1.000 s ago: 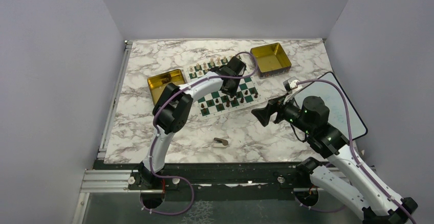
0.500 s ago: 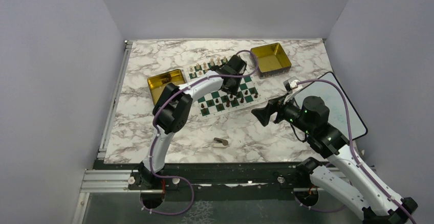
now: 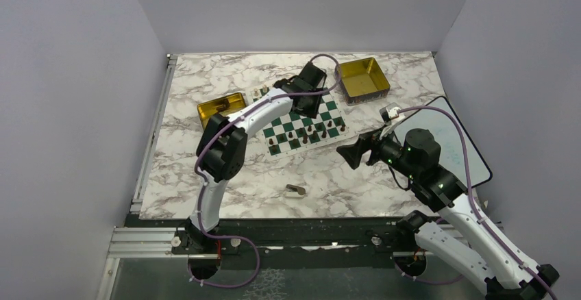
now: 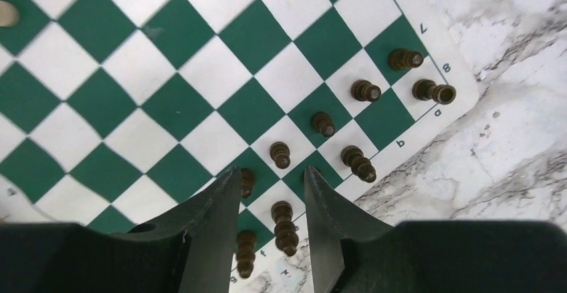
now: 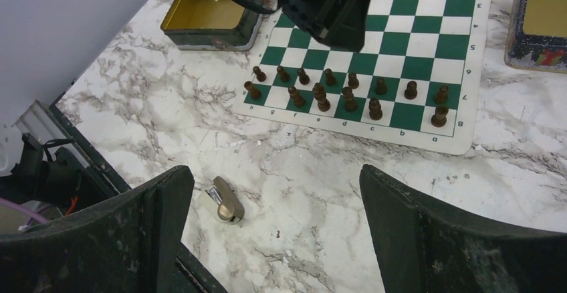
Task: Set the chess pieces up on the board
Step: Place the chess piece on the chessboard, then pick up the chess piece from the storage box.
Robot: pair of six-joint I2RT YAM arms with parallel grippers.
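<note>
The green-and-white board (image 3: 291, 116) lies in the middle of the marble table. Several dark chess pieces (image 3: 305, 134) stand in its two near rows, also seen in the right wrist view (image 5: 321, 93). From the left wrist, dark chess pieces (image 4: 324, 124) run along the board (image 4: 200, 72) edge far below. My left gripper (image 3: 305, 98) hovers above the board's middle; the left gripper (image 4: 273, 176) is open and holds nothing, with a tall piece (image 4: 285, 226) standing on the board beneath the gap. My right gripper (image 3: 351, 153) hangs wide open and empty right of the board, over bare marble (image 5: 275, 176).
Cream pieces (image 3: 274, 89) line the board's far side. A gold tin (image 3: 220, 108) sits left of the board and another gold tin (image 3: 362, 77) at the back right. A small tan object (image 3: 296, 190) lies near the front edge. A dark-rimmed panel (image 3: 466, 142) lies at the right.
My left gripper has opened, risen and drawn back from the near rows toward the board's far side, leaving a dark piece standing. The right arm has not moved.
</note>
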